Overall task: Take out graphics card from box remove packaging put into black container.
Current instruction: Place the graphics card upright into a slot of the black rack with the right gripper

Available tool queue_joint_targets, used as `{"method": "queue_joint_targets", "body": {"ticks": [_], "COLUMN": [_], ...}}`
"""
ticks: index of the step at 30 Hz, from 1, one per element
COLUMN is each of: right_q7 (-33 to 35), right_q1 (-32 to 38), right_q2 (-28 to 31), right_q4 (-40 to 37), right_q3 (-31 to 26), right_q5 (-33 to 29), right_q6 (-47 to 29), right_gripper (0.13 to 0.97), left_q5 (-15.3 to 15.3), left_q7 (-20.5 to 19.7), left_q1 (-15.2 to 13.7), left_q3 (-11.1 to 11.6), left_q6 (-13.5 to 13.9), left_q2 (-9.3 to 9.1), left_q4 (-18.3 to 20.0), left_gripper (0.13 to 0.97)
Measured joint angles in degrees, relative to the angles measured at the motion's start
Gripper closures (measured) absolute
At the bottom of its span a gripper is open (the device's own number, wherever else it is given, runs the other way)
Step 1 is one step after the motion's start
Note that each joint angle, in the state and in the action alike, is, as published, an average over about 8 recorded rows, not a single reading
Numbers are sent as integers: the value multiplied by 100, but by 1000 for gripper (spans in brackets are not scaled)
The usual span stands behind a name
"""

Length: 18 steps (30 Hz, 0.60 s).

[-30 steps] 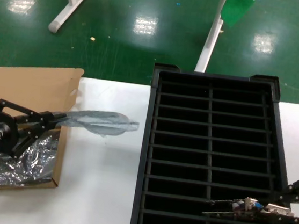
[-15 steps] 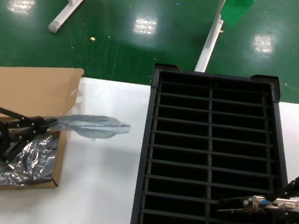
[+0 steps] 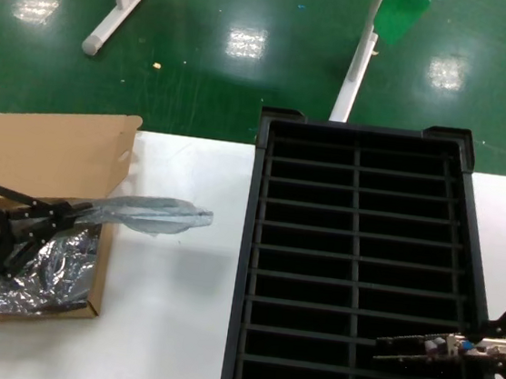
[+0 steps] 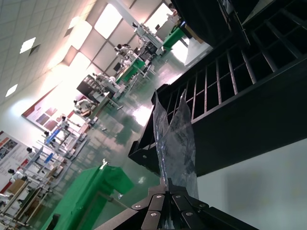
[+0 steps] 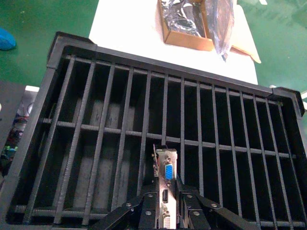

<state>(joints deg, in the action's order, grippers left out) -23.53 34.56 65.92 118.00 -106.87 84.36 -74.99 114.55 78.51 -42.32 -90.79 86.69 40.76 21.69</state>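
Observation:
My left gripper (image 3: 66, 212) is shut on one end of the empty silvery packaging (image 3: 154, 213), which it holds flat above the right edge of the open brown box (image 3: 47, 152). In the left wrist view the packaging (image 4: 175, 139) stretches away from the gripper (image 4: 168, 191) toward the black container (image 4: 230, 96). My right gripper (image 3: 477, 348) is shut on the graphics card (image 3: 418, 344), which it holds over the near right slots of the black container (image 3: 251, 244). The right wrist view shows the graphics card (image 5: 166, 184), its silver bracket and blue connector clamped in the gripper (image 5: 166, 201) above a slot.
Crumpled silvery plastic (image 3: 24, 273) fills the box. White table (image 3: 166, 308) lies between the box and the container. The right wrist view shows the box (image 5: 184, 36) and the hanging packaging (image 5: 221, 21) beyond the container's far rim (image 5: 158, 62). White frame legs (image 3: 118, 5) stand on the green floor.
My left gripper has drawn back to the left with the packaging, toward the box. My right gripper has shifted right and slightly farther away with the card, over the container.

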Motion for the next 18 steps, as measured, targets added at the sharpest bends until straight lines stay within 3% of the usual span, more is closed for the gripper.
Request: {"method": "queue_joint_targets", "body": {"ticks": [18], "right_q7": [32], "right_q1": [-150], "right_q2": [155], "right_q4": [0], "right_q3": [101], "right_q5": [309], "right_q6": [-89], "right_gripper": [895], "left_q5": [-8], "left_q7": [-46], "left_q1": [82], "left_q3": [61], "left_q6": [-66], "left_q2": [-66], "left_q4": [142], "left_gripper": [955]}}
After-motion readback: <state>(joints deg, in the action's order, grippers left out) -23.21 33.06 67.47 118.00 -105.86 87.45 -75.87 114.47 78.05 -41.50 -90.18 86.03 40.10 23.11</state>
